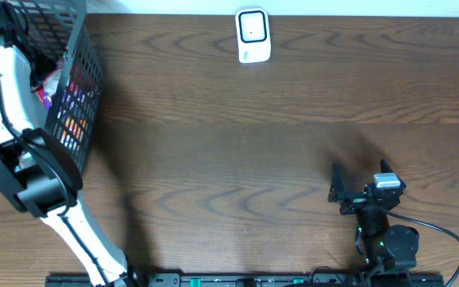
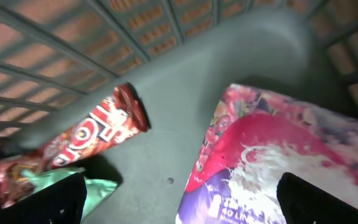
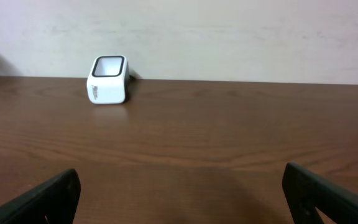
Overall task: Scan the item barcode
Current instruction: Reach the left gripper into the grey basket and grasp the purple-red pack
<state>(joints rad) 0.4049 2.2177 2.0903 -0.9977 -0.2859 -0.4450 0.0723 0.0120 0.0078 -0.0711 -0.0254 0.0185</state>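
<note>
The left wrist view looks down into the grey wire basket (image 2: 73, 37), where several snack items lie. A pink and purple packet (image 2: 278, 149) is at the right, a red packet (image 2: 95, 140) at the left, and a green packet (image 2: 101, 186) below it. My left gripper (image 2: 182, 202) hangs open just above them, its right finger over the pink and purple packet, holding nothing. The white barcode scanner (image 1: 253, 36) stands at the table's far edge, also seen from the right wrist as the scanner (image 3: 107, 79). My right gripper (image 1: 359, 174) rests open and empty at the front right.
The basket (image 1: 86, 76) stands at the table's far left, and my left arm (image 1: 30, 171) reaches over its rim into it. The brown wooden table (image 1: 237, 151) stretches between the basket, the scanner and the right arm. A pale wall (image 3: 229, 31) rises behind the scanner.
</note>
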